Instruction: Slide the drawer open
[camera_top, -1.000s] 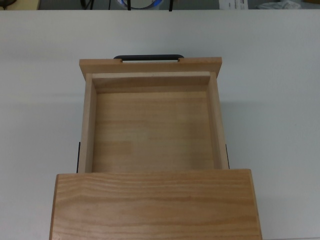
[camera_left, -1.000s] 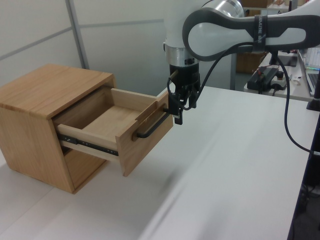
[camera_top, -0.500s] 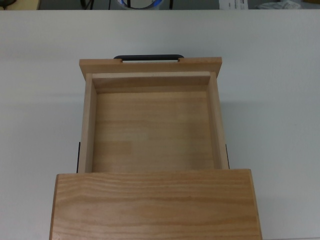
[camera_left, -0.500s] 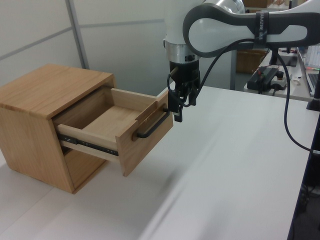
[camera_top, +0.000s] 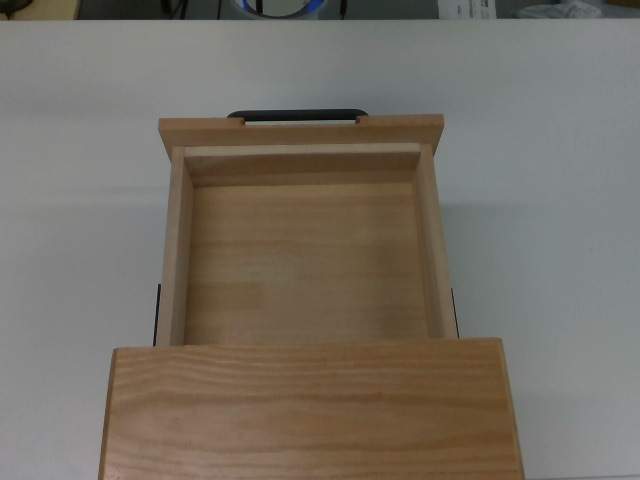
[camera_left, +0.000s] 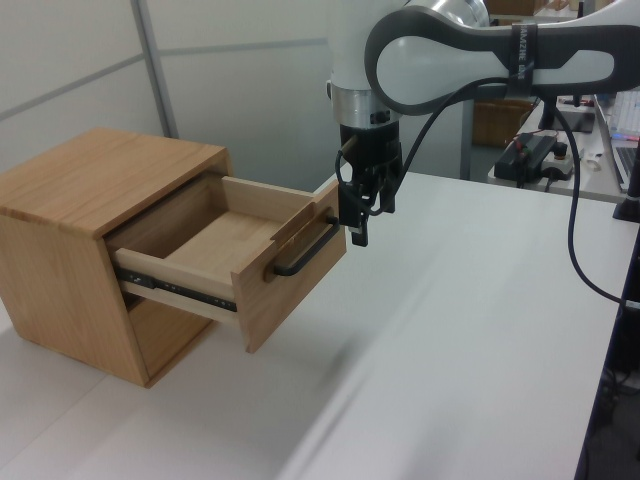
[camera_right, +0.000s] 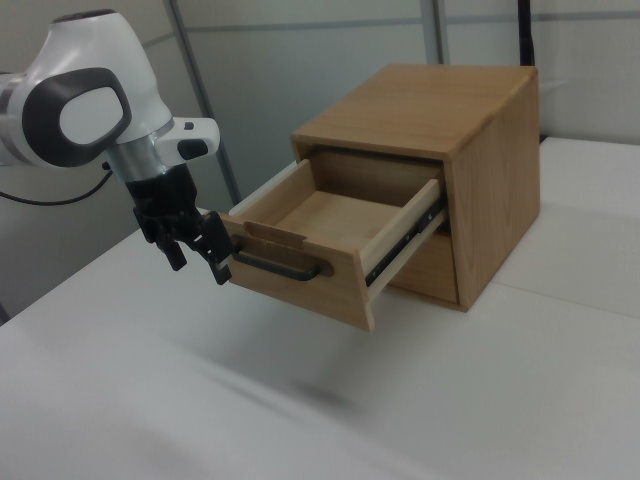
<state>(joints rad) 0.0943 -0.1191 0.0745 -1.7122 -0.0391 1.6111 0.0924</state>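
Note:
The light wooden drawer (camera_top: 300, 260) stands pulled far out of its cabinet (camera_top: 310, 410), its inside bare. Its black bar handle (camera_top: 297, 115) lies along the front panel. In the left view the drawer (camera_left: 285, 285) sticks out toward the arm, and my gripper (camera_left: 354, 225) hangs just past the right end of the handle (camera_left: 305, 255), not touching it. The right view shows the gripper (camera_right: 200, 262) open, with nothing between its fingers, just left of the handle (camera_right: 280, 268). The top view shows just the gripper's fingertips at its top edge.
The cabinet (camera_left: 90, 185) sits on a white table (camera_left: 450, 330). A black cable (camera_left: 578, 230) hangs from the arm at the left view's right. Equipment (camera_left: 535, 150) sits on a desk behind. Black drawer rails (camera_right: 405, 245) show at the drawer's side.
The gripper has risen slightly beside the handle's end. The drawer has not moved.

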